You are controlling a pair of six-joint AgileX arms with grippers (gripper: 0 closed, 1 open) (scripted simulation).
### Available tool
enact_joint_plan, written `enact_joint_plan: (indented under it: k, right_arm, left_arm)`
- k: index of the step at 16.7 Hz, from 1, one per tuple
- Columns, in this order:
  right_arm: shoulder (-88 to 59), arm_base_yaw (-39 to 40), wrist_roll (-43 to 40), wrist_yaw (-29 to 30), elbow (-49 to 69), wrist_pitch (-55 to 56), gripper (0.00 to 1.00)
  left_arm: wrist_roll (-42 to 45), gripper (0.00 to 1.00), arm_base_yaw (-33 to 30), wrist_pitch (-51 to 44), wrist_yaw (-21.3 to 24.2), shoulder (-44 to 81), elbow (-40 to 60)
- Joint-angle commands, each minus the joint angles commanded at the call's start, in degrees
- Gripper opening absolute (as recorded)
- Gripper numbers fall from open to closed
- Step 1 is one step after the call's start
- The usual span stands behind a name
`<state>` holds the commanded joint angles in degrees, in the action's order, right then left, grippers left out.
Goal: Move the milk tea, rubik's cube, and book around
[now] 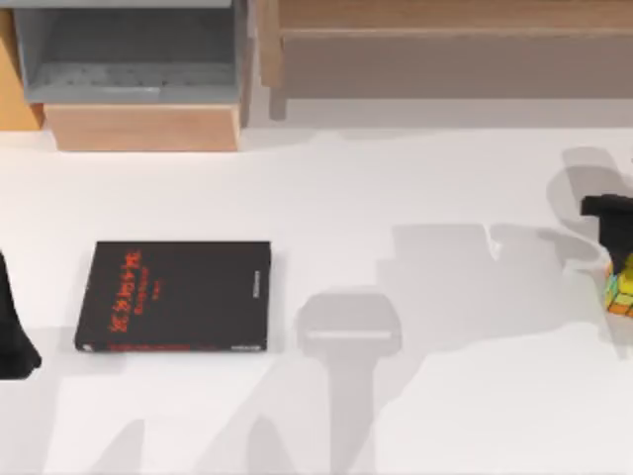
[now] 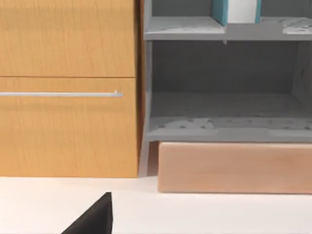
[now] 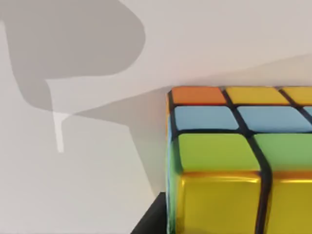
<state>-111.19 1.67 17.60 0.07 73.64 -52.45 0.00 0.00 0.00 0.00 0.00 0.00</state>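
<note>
At the counter's three o'clock edge in the top view, the small rubik's cube [image 1: 620,289] of yellow, green, orange and blue squares is seen against the white counter [image 1: 425,188], with the right arm's black gripper [image 1: 615,230] directly at its twelve o'clock side and touching or nearly touching it. The right wrist view shows the cube [image 3: 234,161] very close, with a dark finger tip [image 3: 152,217] beside its lower corner; whether the jaws are spread around it or pinching it cannot be told.

The step in hand appears to be the handling of the cube. The next move would call for a firm, centred grip on opposite faces whenever the cube is carried.

Well away at nine o'clock lies the large thin black book [image 1: 176,296] with red characters, flat on the counter and untouched. The left arm [image 1: 14,322] is parked at the far nine o'clock edge, just beside the book; its jaws cannot be judged.

At eleven o'clock stands a grey open shelf unit [image 1: 129,54] above a pale wooden block [image 1: 143,127]; the left wrist view shows its lower compartment [image 2: 224,105] empty, while a teal-and-white upright item [image 2: 236,10] stands in the compartment above. A long wooden shelf [image 1: 445,45] runs across twelve to one o'clock.
</note>
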Motion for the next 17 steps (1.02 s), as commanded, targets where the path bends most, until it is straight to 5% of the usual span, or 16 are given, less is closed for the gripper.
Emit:
enact_joint_plan:
  k: [5, 17]
  right_arm:
    - [0.0, 0.0, 0.0, 0.0, 0.0, 0.0, 0.00]
    - [1.1, 0.0, 0.0, 0.0, 2.0, -3.0, 0.00]
  left_arm:
    - [0.0, 1.00, 0.0, 0.0, 0.0, 0.0, 0.0]
    - [0.0, 1.00, 0.0, 0.0, 0.0, 0.0, 0.0]
